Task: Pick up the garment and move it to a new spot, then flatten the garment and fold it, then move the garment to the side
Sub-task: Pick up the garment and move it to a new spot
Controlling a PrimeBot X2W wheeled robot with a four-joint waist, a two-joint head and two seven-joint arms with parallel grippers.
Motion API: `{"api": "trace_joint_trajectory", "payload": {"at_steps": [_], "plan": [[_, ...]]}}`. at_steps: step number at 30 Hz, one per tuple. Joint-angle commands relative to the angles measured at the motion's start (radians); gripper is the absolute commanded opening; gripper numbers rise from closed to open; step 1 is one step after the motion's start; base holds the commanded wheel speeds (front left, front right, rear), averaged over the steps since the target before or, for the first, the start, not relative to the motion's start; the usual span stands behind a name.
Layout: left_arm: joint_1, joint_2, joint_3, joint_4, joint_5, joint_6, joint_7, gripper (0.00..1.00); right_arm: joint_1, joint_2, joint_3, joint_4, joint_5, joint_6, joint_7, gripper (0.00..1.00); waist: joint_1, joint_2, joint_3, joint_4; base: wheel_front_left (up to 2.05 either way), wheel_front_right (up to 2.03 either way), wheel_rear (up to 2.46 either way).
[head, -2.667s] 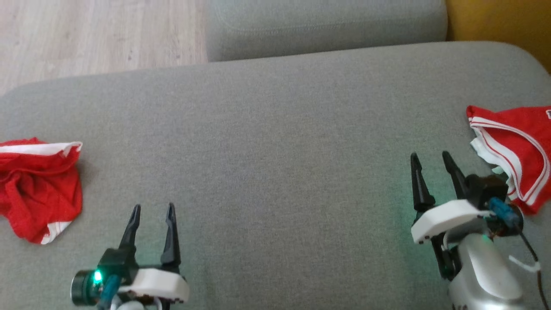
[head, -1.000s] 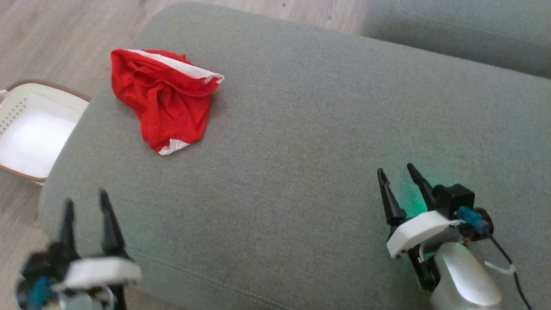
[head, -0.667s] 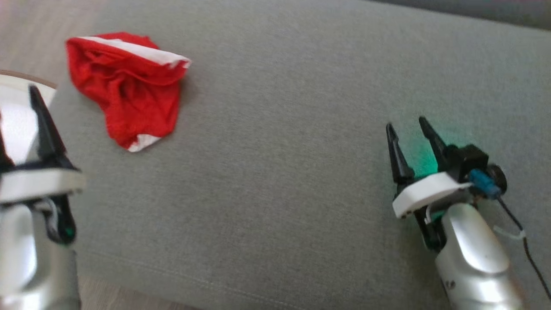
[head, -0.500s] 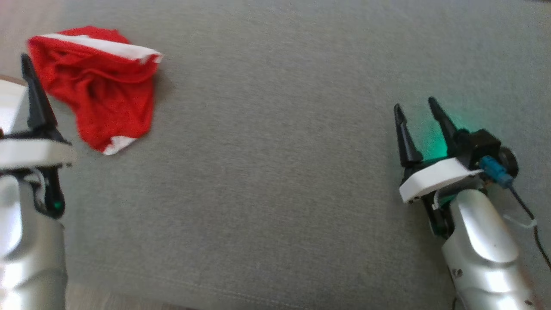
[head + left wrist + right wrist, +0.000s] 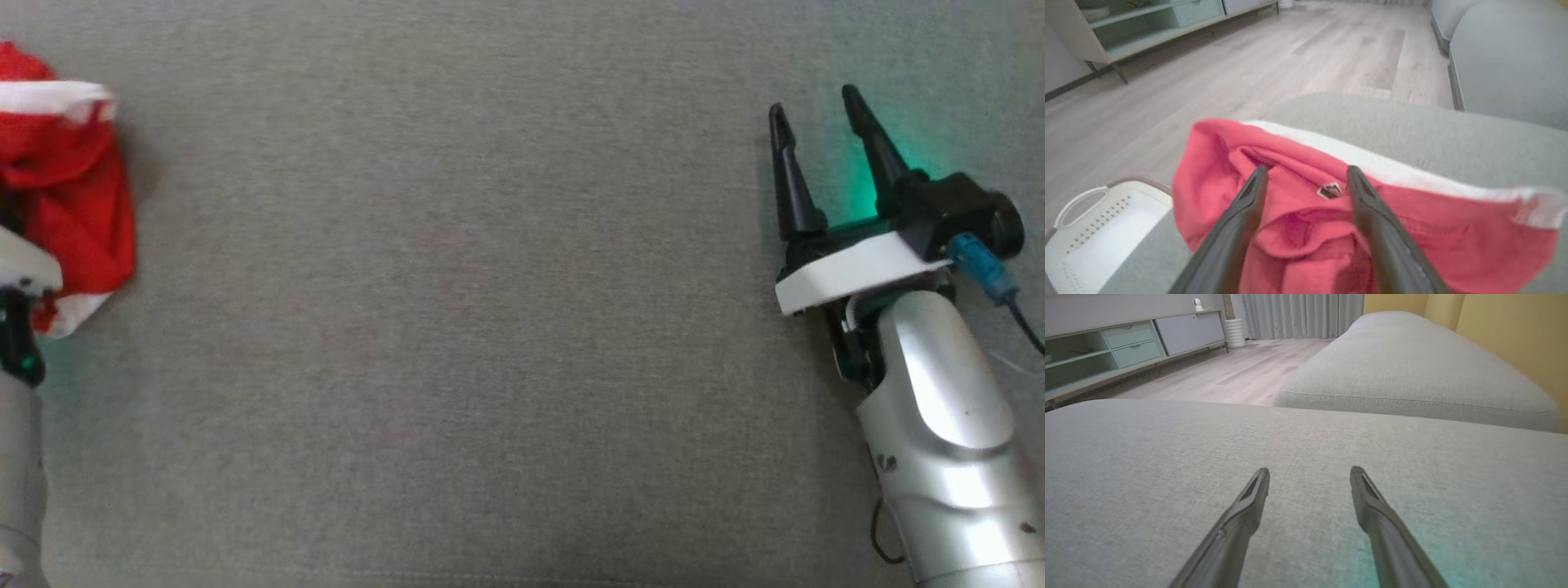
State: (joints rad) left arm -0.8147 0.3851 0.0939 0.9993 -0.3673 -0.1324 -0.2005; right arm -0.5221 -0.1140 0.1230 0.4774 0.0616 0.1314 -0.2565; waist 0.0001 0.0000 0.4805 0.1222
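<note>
Right now I see the red garment [image 5: 69,196], with its white band, lying crumpled at the far left of the grey sofa cushion [image 5: 457,327], close to that cushion's left end. My left claw [image 5: 1307,171] is spread wide right over the bunched folds and holds nothing; whether its fingertips touch the cloth I cannot tell. Past the cushion's end a white basket [image 5: 1098,228] sits on the wooden floor [image 5: 1249,61]. My right claw [image 5: 813,100] is well apart on the right, spread wide and empty above bare cushion, with green light beneath it.
</note>
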Motion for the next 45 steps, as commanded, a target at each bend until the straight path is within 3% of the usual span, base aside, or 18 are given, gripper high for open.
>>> {"api": "trace_joint_trajectory", "payload": {"at_steps": [1,4,5,6,7,17,25,31,39,45], "plan": [[-0.016,0.079,0.021,0.045,-0.007,0.005,0.03,1.0,0.018,-0.007,0.009,-0.016,0.002,-0.001,-0.005,1.0,-0.0001,0.0,0.027,-0.032,0.0,0.0,0.0],[-0.02,0.074,0.018,0.125,-0.01,0.025,0.066,1.0,0.025,-0.008,0.002,-0.018,0.002,-0.001,-0.005,1.0,-0.0001,0.0,0.028,-0.037,0.0,0.0,0.0],[-0.023,0.07,0.017,0.144,-0.013,0.025,0.076,0.87,0.028,-0.007,-0.001,-0.018,0.002,-0.001,-0.005,1.0,-0.0001,0.0,0.025,-0.037,0.0,0.0,0.0],[-0.027,0.069,0.013,0.157,-0.013,0.024,0.077,0.12,0.03,-0.006,-0.003,-0.016,0.002,-0.001,-0.005,1.0,-0.0001,0.0,0.021,-0.037,0.0,0.0,0.0],[-0.031,0.069,0.01,0.165,-0.013,0.022,0.075,0.0,0.033,-0.005,-0.006,-0.014,0.002,-0.001,-0.005,1.0,-0.0001,0.0,0.016,-0.036,0.0,0.0,0.0],[-0.117,0.103,-0.107,0.038,0.048,0.003,-0.047,0.0,0.072,0.036,-0.016,0.005,0.026,-0.001,-0.005,1.0,-0.0001,0.0,-0.104,-0.046,0.0,0.0,0.0],[-0.097,0.031,-0.263,-0.209,0.034,0.002,-0.06,0.0,0.132,0.06,0.008,0.026,0.057,-0.001,-0.005,1.0,-0.0001,0.0,-0.225,-0.122,0.0,0.0,0.0],[-0.011,-0.073,-0.386,-0.344,-0.03,0.002,-0.061,0.0,0.173,0.063,0.062,0.037,0.112,-0.001,-0.005,1.0,-0.0001,0.0,-0.291,-0.199,0.0,0.0,0.0],[0.114,-0.258,-0.579,-0.421,-0.106,0.002,-0.061,0.0,0.2,0.064,0.113,0.048,0.16,-0.001,-0.005,1.0,-0.0001,0.0,-0.33,-0.277,0.0,0.0,0.0],[0.218,-0.314,-0.691,-0.408,-0.146,0.002,-0.061,0.0,0.21,0.064,0.128,0.05,0.175,-0.001,-0.005,1.0,-0.0001,0.0,-0.343,-0.292,0.0,0.0,0.0]]}}
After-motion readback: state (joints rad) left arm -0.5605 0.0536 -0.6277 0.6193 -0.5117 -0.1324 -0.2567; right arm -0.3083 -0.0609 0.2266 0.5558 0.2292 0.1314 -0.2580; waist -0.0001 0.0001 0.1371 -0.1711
